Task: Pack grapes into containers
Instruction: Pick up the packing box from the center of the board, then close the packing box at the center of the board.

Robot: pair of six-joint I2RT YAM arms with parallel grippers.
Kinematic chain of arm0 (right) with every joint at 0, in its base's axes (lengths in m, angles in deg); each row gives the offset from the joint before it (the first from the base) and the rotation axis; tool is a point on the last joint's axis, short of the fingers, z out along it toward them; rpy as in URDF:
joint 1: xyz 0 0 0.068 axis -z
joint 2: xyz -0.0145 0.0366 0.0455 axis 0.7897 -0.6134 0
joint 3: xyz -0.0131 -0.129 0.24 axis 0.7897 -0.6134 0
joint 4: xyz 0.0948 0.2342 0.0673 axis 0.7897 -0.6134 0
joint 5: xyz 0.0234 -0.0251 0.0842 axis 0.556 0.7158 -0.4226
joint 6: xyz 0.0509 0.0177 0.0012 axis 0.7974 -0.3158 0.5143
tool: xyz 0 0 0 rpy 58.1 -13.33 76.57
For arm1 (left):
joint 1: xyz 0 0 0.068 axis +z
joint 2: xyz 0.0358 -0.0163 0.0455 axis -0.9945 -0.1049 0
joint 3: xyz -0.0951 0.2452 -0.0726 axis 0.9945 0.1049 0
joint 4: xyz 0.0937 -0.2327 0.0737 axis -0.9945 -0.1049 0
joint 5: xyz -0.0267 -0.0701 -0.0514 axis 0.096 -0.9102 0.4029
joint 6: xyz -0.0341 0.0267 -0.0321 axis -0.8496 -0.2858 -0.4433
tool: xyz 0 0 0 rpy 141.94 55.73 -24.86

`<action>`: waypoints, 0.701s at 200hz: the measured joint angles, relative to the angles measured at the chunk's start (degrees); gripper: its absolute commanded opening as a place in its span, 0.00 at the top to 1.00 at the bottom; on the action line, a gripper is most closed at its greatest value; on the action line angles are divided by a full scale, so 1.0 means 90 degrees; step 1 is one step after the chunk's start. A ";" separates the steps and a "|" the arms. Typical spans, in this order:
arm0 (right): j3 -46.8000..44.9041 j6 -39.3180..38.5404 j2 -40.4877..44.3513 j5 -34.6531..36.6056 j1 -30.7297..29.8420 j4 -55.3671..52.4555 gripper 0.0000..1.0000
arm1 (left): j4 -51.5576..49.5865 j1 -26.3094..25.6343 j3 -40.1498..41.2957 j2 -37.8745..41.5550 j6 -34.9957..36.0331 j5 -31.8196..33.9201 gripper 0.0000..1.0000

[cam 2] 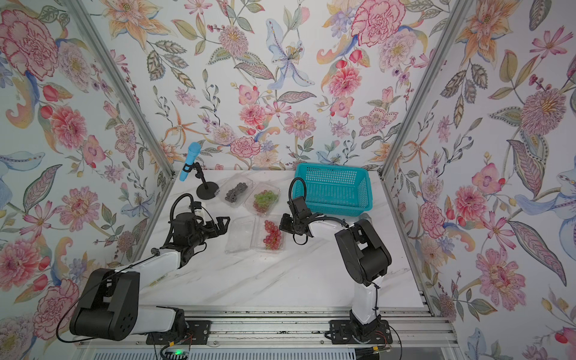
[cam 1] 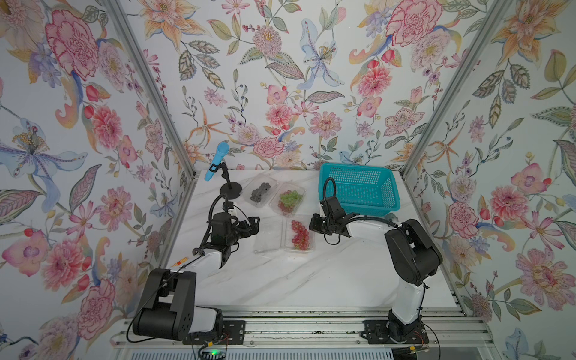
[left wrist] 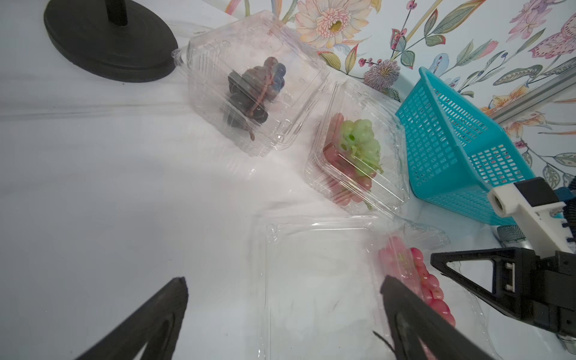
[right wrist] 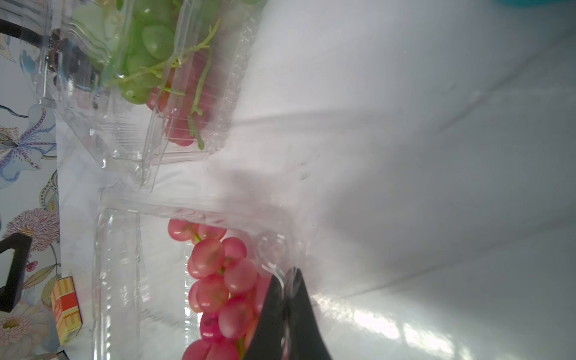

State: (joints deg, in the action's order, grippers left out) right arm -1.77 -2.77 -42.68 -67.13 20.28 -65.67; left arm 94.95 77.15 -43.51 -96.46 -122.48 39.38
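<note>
**On the marble tabletop: three clamshells hold grapes, one lying open**

Across the white marble table [cam 1: 311, 280], two black-and-white arms reach in from the near edge toward the middle. A teal perforated basket [cam 1: 358, 201] stands at the far right, near the floral back wall.

Left of the basket sit three clear containers. The far container [cam 1: 263, 184], beside the round black base of a microphone stand [cam 1: 230, 190], has its lid down over a bunch of dark grapes [cam 1: 261, 190]. The middle container [cam 1: 299, 190], between that one and the basket, holds green grapes [cam 1: 291, 197] piled on a reddish bunch [cam 1: 285, 207]. The open container [cam 1: 267, 240] is nearest the arms. Its lid lies flat on the table on the left-arm side, and its tray holds a bunch of red grapes [cam 1: 300, 235].

The left gripper [left wrist: 283, 282] hangs over the flat lid with its jaws spread wide and nothing between them. The right gripper [right wrist: 286, 277] is at the tray's outer edge. In the right wrist view its fingers are pressed together with the thin plastic rim pinched between them, just beside the red grapes.

A blue microphone [cam 1: 218, 160] tilts in the stand's clip. A small orange striped box [right wrist: 65, 308] shows at the table's left edge in the right wrist view.
</note>
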 measured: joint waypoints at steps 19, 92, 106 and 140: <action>-0.0019 0.0000 0.0049 -0.0206 0.0010 0.0092 1.00 | 0.0381 0.0102 0.0034 -0.0231 -0.0185 -0.0318 0.00; -0.0063 -0.0010 0.0583 -0.0784 0.0121 0.0396 1.00 | 0.1052 0.0160 0.0049 -0.0311 -0.0529 -0.0981 0.00; -0.0063 -0.0012 0.0639 -0.0826 0.0168 0.0403 1.00 | 0.1163 0.0189 0.0049 -0.0345 -0.0593 -0.1110 0.00; -0.0063 -0.0056 0.0682 -0.0877 0.0262 0.0413 1.00 | 0.1608 0.0219 0.0051 -0.0503 -0.0869 -0.1486 0.00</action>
State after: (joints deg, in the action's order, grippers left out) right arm -2.34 -3.27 -36.54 -75.02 22.64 -61.96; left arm 109.41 79.11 -43.05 -100.99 -130.31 26.00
